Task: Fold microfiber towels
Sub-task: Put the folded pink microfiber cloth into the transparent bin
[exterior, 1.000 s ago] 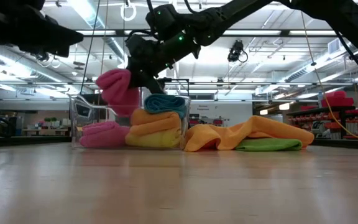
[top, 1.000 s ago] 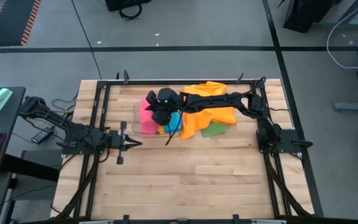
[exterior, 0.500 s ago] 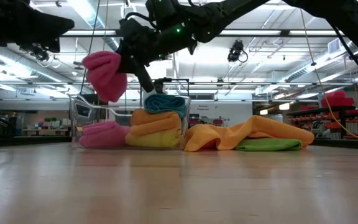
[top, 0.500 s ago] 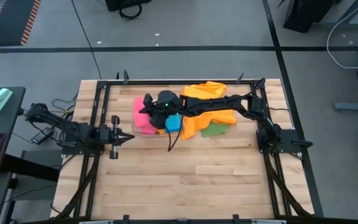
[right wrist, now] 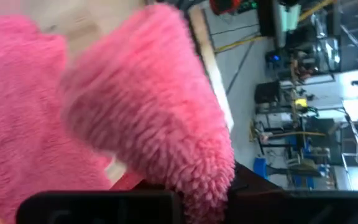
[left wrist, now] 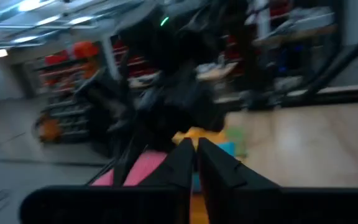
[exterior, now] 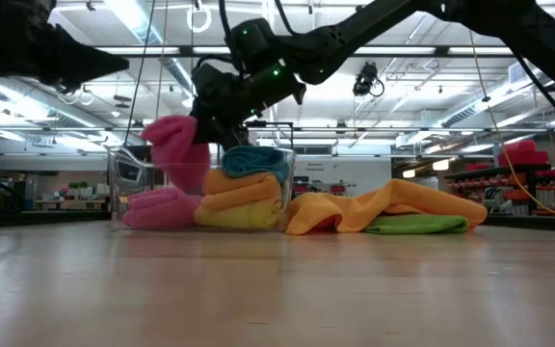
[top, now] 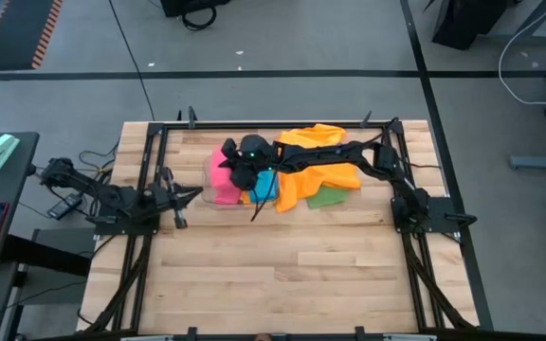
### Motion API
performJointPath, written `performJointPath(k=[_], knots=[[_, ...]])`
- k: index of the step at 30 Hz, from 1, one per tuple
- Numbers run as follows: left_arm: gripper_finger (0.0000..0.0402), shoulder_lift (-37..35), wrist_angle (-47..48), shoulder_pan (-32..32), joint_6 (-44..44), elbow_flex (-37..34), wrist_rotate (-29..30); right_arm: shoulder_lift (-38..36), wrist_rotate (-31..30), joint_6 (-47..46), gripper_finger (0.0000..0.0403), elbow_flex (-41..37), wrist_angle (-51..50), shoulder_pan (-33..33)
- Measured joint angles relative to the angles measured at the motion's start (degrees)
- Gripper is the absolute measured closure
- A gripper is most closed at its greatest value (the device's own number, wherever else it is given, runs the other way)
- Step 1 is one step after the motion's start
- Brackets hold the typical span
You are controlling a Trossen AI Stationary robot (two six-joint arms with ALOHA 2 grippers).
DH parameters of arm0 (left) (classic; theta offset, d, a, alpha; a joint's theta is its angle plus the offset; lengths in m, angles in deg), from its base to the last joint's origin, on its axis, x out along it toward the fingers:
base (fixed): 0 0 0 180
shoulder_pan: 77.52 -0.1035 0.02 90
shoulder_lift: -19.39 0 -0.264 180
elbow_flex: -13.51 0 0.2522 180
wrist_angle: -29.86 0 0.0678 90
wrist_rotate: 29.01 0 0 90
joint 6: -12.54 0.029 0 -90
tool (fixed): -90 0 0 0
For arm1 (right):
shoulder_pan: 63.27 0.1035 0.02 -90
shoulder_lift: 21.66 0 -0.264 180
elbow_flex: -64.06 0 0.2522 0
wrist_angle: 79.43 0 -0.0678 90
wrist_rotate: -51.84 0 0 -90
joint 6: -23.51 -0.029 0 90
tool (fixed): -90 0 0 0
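Pink towel (exterior: 176, 149), soft, light and floppy, hangs clamped in the right claw (exterior: 218, 123) over the bin (exterior: 123, 178); best pinched at an edge. Left claw (top: 180, 194), near the surface's left edge, looks nearly together.

Overhead and table-level views, both on the clear bin (top: 218, 194).

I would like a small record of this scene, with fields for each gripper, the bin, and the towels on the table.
right gripper: shut on the pink towel, held over the clear bin
left gripper: nearly shut, empty, at the table's left side
bin contents: pink, orange, yellow and blue folded towels
unfolded: orange towel over green towel, on the table beside the bin
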Motion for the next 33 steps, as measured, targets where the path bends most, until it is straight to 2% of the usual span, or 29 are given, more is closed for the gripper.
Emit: performJointPath(k=[5, 11, 15, 25, 33], knots=[[0.0296, 4.96, -2.73, -1.21, 0.41, 0.04, 4.63, -0.92, -2.67, -2.49, 0.0362, 0.13, 0.68, -0.04], [0.0187, 13.03, -3.71, -6.17, 0.24, 1.25, 4.75, -1.83, -5.18, -6.32, 0.0362, 0.12, -0.54, -0.52], [0.0133, 19.38, -3.98, -8.36, 0.03, 5.13, 4.73, -3.70, -7.03, -12.60, 0.0362, 0.13, -1.78, -0.93], [0.0095, 34.16, -3.78, -12.54, 8.62, 15.06, 4.70, -9.96, -8.99, -39.66, 0.0362, 0.15, -11.17, -2.02], [0.0053, 44.61, -6.33, -16.46, 11.24, 22.74, 4.72, -10.95, -8.79, -50.04, 0.0362, 0.13, -15.47, -1.11]])
